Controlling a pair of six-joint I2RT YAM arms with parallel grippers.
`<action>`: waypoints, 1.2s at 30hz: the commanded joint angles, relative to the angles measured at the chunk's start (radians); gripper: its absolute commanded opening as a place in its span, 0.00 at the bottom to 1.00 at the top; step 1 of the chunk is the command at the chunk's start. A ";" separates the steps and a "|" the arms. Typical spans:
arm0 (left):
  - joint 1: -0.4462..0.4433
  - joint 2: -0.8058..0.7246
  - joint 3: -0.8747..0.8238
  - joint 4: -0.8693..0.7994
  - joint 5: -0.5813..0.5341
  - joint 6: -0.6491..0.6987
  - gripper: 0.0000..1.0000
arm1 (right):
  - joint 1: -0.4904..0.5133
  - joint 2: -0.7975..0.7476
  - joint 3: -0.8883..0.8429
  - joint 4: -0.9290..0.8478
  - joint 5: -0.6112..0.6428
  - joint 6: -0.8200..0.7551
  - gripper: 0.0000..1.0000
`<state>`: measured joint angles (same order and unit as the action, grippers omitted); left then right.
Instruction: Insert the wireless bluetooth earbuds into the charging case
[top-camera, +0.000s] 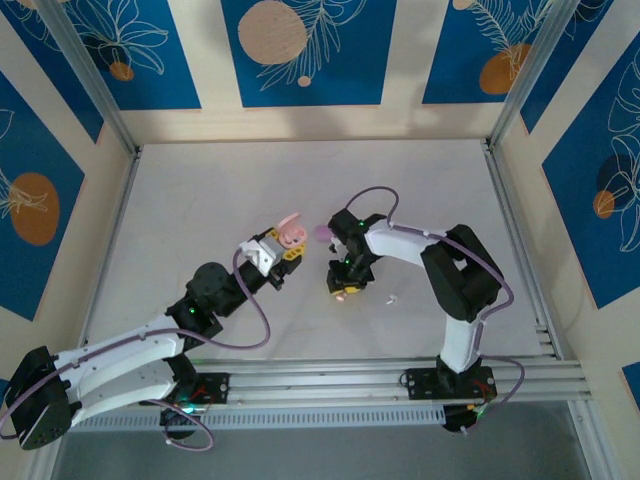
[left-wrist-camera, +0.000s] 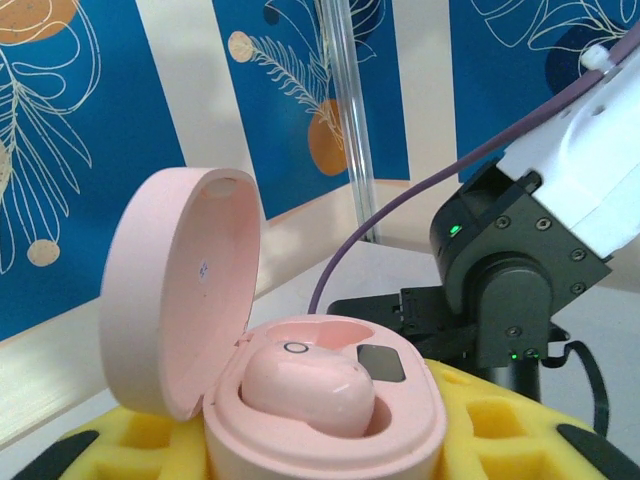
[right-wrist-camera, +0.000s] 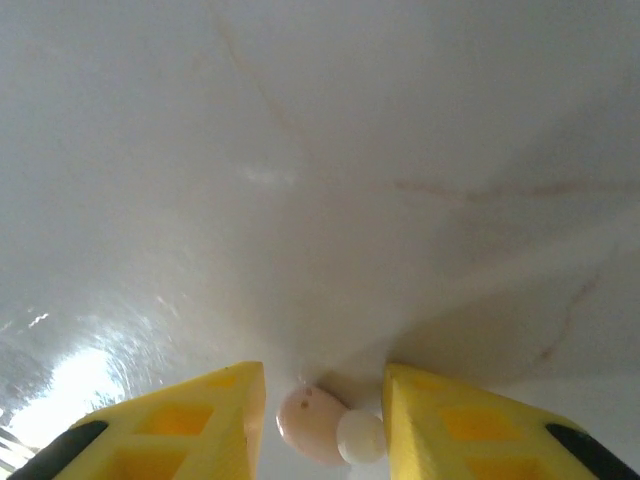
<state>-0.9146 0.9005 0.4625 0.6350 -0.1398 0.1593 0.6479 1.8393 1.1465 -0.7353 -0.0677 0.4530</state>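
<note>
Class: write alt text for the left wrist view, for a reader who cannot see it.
An open pink charging case, lid up, sits in the left gripper with one pink earbud seated inside. Behind stand the right arm and blue patterned walls.

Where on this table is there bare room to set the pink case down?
The far half of the table, between the back wall and both grippers, is bare. Crowded mid-table: the left gripper holding the pink case, the right gripper straddling a pink earbud, a purple piece beside the case.
</note>
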 joint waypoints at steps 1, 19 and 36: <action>-0.004 0.007 0.001 0.035 0.011 -0.012 0.30 | 0.007 -0.053 -0.023 -0.041 -0.020 0.019 0.37; -0.005 0.007 0.002 0.032 0.008 -0.015 0.30 | 0.058 -0.020 0.073 -0.139 0.121 0.004 0.39; -0.004 -0.002 -0.001 0.028 0.002 -0.012 0.30 | 0.088 0.074 0.141 -0.188 0.152 -0.012 0.34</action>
<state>-0.9146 0.9127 0.4625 0.6350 -0.1398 0.1562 0.7277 1.8973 1.2625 -0.8894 0.0872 0.4519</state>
